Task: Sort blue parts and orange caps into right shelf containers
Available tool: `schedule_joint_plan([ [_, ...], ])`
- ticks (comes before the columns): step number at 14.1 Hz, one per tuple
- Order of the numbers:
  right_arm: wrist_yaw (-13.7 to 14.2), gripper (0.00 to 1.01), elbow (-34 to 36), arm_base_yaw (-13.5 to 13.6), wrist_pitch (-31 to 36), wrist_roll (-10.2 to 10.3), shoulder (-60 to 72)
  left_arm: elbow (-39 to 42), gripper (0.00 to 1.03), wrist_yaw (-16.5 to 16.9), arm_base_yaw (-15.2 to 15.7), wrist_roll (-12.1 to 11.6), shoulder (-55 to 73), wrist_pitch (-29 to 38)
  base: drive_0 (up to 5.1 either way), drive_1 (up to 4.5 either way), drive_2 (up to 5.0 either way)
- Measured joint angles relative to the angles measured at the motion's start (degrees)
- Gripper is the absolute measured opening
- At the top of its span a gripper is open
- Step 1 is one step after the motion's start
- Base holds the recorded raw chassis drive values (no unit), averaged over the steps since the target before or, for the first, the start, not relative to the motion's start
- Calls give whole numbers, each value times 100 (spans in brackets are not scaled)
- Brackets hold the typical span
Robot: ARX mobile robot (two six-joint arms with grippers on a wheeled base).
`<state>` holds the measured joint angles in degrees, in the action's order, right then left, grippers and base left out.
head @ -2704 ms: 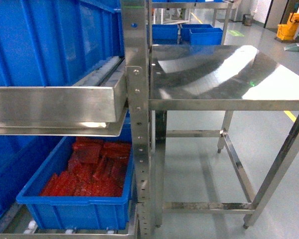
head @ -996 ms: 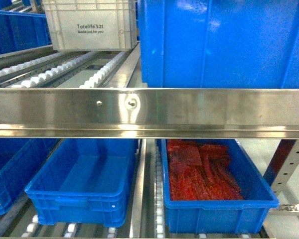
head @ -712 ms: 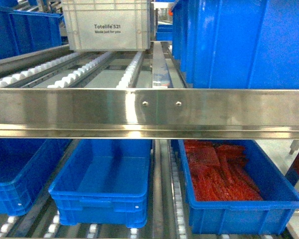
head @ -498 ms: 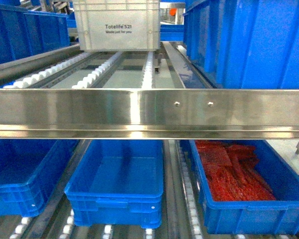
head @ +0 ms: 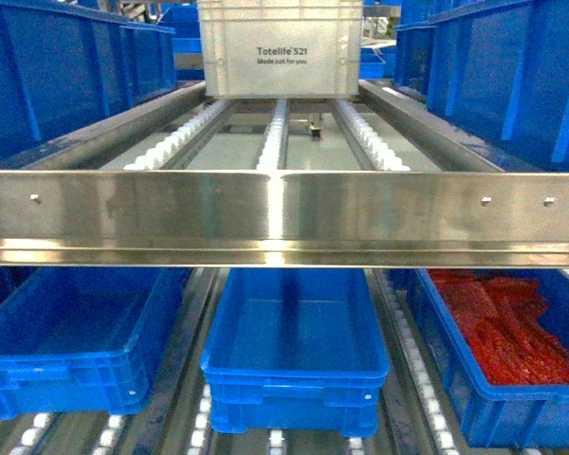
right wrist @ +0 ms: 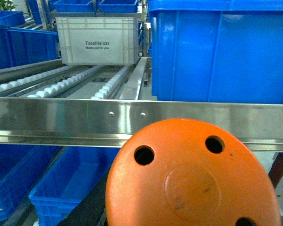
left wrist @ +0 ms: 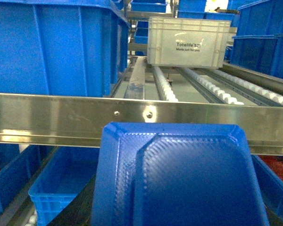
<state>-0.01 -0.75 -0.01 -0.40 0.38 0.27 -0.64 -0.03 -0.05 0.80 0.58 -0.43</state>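
A blue part (left wrist: 179, 179), a textured blue plastic piece with bevelled corners, fills the bottom of the left wrist view; my left gripper holds it and is hidden behind it. An orange cap (right wrist: 193, 174), a round dome with small holes, fills the bottom of the right wrist view, held by my hidden right gripper. Both hang in front of the shelf's steel rail (head: 284, 218). Below the rail stand blue crates: an empty middle one (head: 294, 389), a left one (head: 76, 365), and a right one (head: 512, 403) holding red-orange pieces (head: 512, 322). Neither gripper shows in the head view.
A white tote (head: 280, 47) marked "Totelife 521" sits at the back of the upper roller lanes (head: 275, 142). Tall blue crates stand on the upper level at the left (head: 57, 76) and right (head: 512, 76). Rollers run under the lower crates.
The head view has swept left along the shelf: the steel table is gone, the crate of red-orange pieces has slid to the right edge and the empty crate is now centred.
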Motion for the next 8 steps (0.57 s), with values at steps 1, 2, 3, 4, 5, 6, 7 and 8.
schedule_joint_plan([
  [1, 0, 44, 0, 0, 4, 0, 0, 0, 41, 2, 0, -2, 0, 4, -495, 250, 250],
  [2, 0, 44, 0, 0, 4, 0, 0, 0, 41, 0, 0, -2, 0, 0, -495, 250, 250],
  [3, 2, 44, 0, 0, 11, 0, 0, 0, 41, 2, 0, -2, 0, 17, -495, 250, 250],
  [4, 2, 44, 0, 0, 4, 0, 0, 0, 41, 0, 0, -2, 0, 9, -495, 250, 250],
  [5, 2, 44, 0, 0, 4, 0, 0, 0, 41, 2, 0, -2, 0, 4, -495, 250, 250],
  [6, 2, 44, 0, 0, 4, 0, 0, 0, 41, 0, 0, -2, 0, -2, -495, 250, 250],
  [7, 2, 44, 0, 0, 4, 0, 0, 0, 41, 4, 0, -2, 0, 4, -495, 250, 250],
  [8, 0, 44, 0, 0, 7, 0, 0, 0, 41, 7, 0, -2, 0, 2, -495, 250, 250],
])
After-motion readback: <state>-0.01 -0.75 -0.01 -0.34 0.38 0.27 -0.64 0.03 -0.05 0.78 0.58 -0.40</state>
